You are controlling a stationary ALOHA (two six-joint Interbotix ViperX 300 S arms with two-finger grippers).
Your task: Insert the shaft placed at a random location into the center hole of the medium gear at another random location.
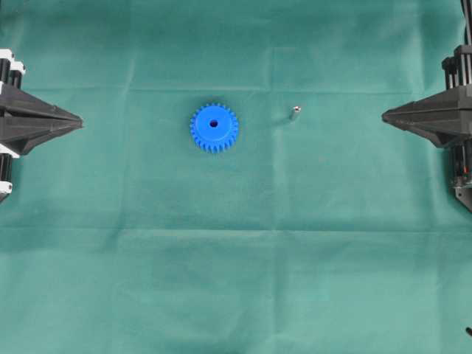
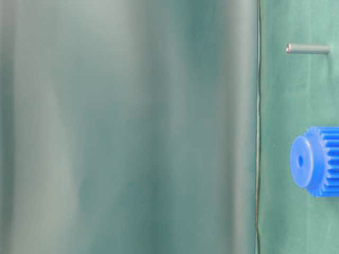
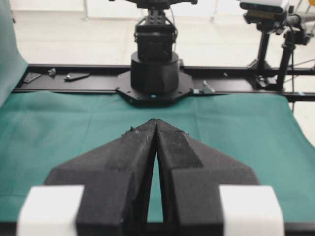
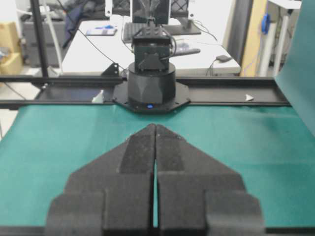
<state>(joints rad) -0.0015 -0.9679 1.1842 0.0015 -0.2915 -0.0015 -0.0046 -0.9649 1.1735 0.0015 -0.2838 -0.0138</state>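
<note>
Green cloth covers the counter [image 1: 236, 280]; the medium gear [image 1: 214, 127] lies flat near its middle, center hole [image 1: 214, 123] facing up. The shaft [image 1: 294, 113] rests just right of the gear, apart from it. Far left and far right of the gear, the left tool [image 1: 77, 118] and right tool [image 1: 385, 115] sit at the counter's edges, tips pressed together, holding nothing.

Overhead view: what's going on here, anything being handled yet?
Nothing is handled yet. The bright blue plastic toothed gear lies flat on the green cloth near the middle, its dark center hole empty. The tiny silvery metal pin sits apart from it, on the side nearer the right arm. The left tool and right tool are both shut and empty, parked at opposite edges, pointing inward.
</note>
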